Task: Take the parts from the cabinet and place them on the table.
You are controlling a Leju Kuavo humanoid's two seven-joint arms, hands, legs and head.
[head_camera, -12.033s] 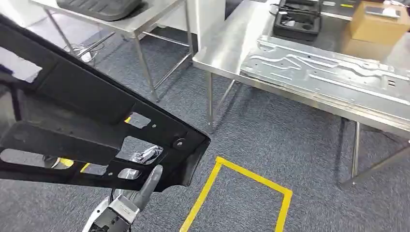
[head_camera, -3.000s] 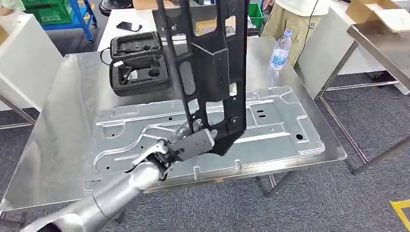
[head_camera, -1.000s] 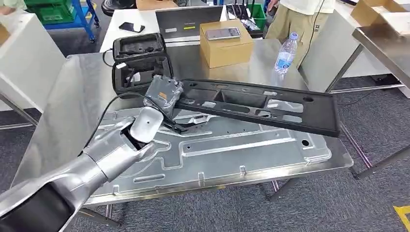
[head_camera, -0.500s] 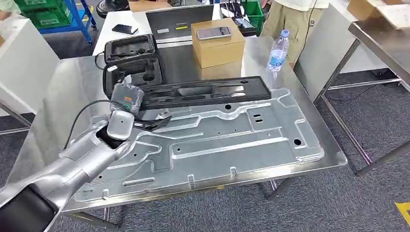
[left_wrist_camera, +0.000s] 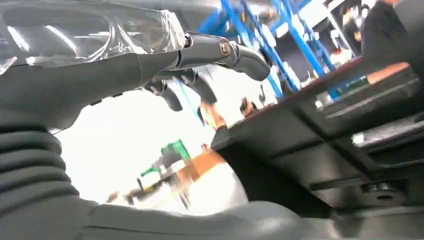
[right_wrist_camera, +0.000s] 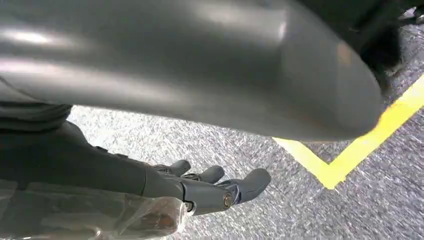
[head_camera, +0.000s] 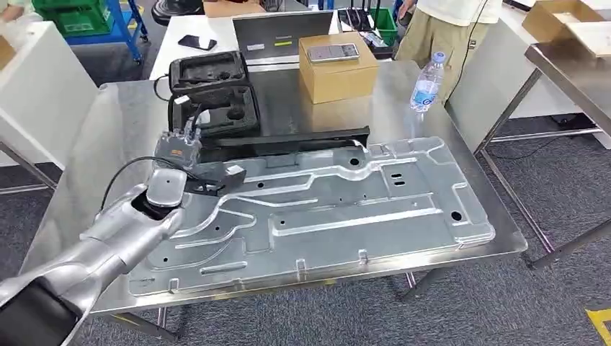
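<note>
**Head view: black frame down on the table**

Head view gives me the black frame (head_camera: 288, 138) lying across the table (head_camera: 108, 130), long axis left-right, behind the metal panel (head_camera: 324, 209). My left hand (head_camera: 180, 155) is open beside its left end. Right wrist view shows my right hand (right_wrist_camera: 210, 187) empty, fingers apart, over carpet (right_wrist_camera: 300, 210).

No readable text anywhere. The bottle (head_camera: 427, 83) wears a blue label, print too small to make out. The grey board (head_camera: 282, 32) behind the box (head_camera: 337, 74) carries a white sticker and a yellow strip, both illegible. Nothing legible in either wrist view.
</note>
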